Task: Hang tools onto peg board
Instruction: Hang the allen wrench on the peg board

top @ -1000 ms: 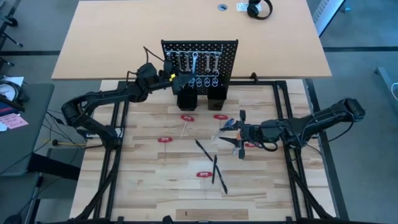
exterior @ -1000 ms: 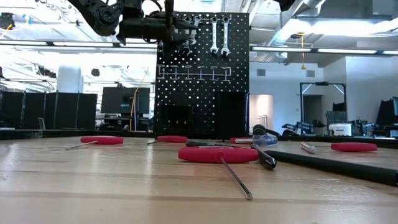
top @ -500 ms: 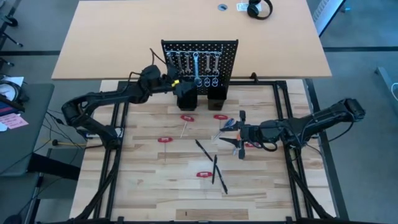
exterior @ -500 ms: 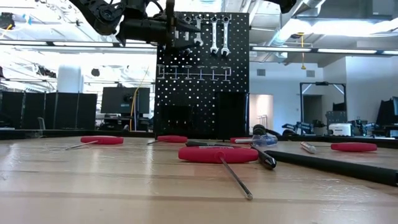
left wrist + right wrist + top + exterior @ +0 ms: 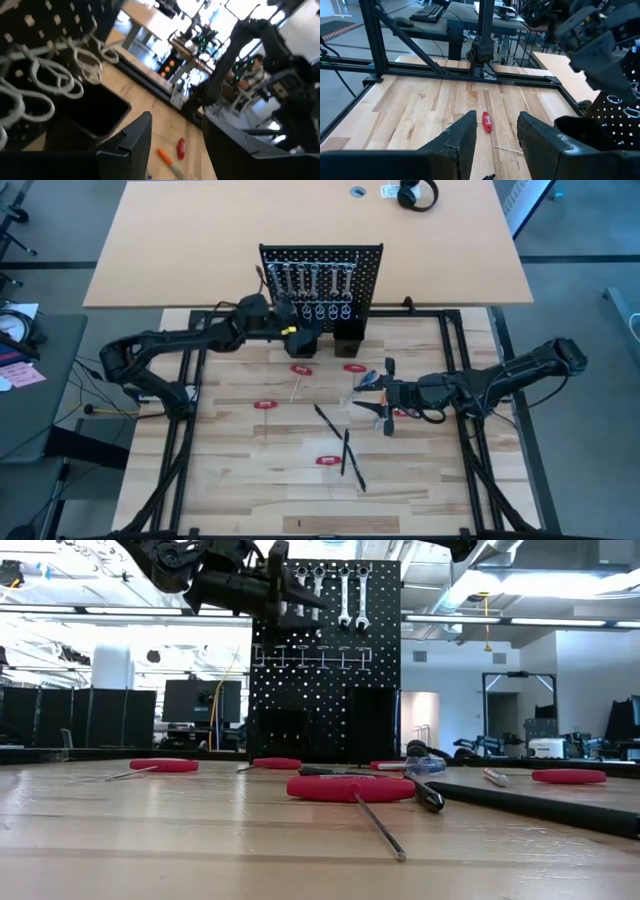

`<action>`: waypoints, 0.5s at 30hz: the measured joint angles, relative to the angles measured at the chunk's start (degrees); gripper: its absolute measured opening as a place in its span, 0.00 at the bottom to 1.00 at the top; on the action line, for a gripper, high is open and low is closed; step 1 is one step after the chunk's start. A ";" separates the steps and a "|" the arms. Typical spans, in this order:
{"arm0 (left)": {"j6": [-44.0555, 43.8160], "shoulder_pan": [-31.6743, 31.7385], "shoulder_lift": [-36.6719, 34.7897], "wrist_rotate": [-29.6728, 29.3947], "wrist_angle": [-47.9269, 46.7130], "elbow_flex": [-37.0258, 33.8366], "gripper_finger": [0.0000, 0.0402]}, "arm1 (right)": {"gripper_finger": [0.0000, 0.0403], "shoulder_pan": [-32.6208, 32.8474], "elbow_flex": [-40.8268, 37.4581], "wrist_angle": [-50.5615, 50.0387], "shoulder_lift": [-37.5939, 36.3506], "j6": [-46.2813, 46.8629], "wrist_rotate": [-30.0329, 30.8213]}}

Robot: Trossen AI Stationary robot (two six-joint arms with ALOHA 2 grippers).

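Desk [image 5: 230,470] of pale wood planks sits inside a black frame, and behind it you see a plain tan tabletop [image 5: 200,240] with black headphones [image 5: 417,194] at its far edge. The peg board [image 5: 321,262] stands upright at the back of the desk, silver wrenches [image 5: 350,595] hanging along its top, a row of ring hooks [image 5: 45,82] lower down and two black box holders [image 5: 348,332] at its foot. Your left gripper [image 5: 292,332] is raised just in front of the board's left part, its jaws apart with nothing between them. Your right gripper [image 5: 385,409] waits low over the right middle of the desk, jaws wide open and empty. The remaining tools [image 5: 345,452] lie scattered on the planks: red-handled pieces [image 5: 350,787], thin black sticks crossing near the middle, and an orange-handled screwdriver [image 5: 169,161] near the holders. Beyond the desk, the low view shows you an open workroom with ceiling strip lights, dark monitors [image 5: 190,700] and other benches.
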 joint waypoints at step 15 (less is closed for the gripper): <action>16.00 -14.84 -11.84 -18.43 -16.15 -1.71 0.41 | 0.38 1.48 -0.66 -3.14 0.00 0.01 0.07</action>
